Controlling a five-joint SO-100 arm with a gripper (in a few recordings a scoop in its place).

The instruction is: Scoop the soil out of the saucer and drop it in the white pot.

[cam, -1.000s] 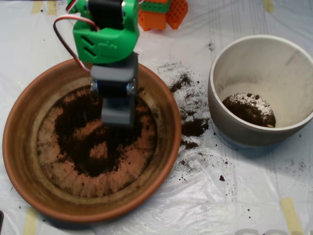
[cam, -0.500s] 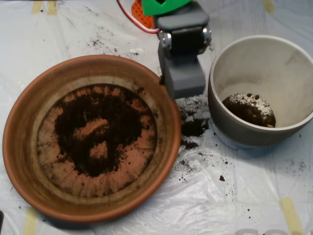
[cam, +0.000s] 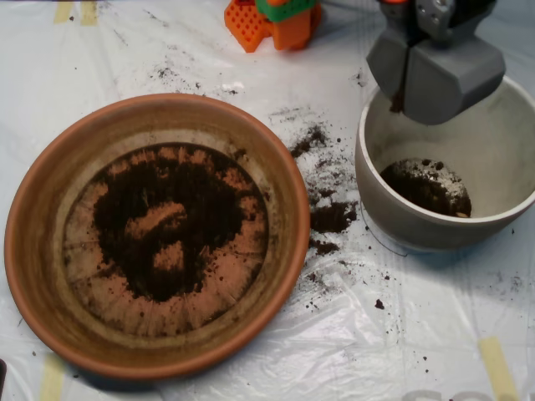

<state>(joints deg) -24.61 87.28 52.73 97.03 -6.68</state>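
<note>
The end effector [cam: 435, 71] has swung from just beside the saucer's [cam: 50, 175] rim to hang over the white pot's [cam: 372, 180] far-left rim.

Its two grey shells look pressed together, a thin dark seam between them; its load is hidden. Most soil [cam: 167, 217] lies in the saucer, a mound [cam: 426, 185] sits in the pot, and spilled crumbs [cam: 330, 215] dot the tabletop [cam: 418, 334] between them. Risk: released this near the rim, soil may strike the edge and scatter outside. The arm reaches in from the top edge, scoop pointing down.
</note>
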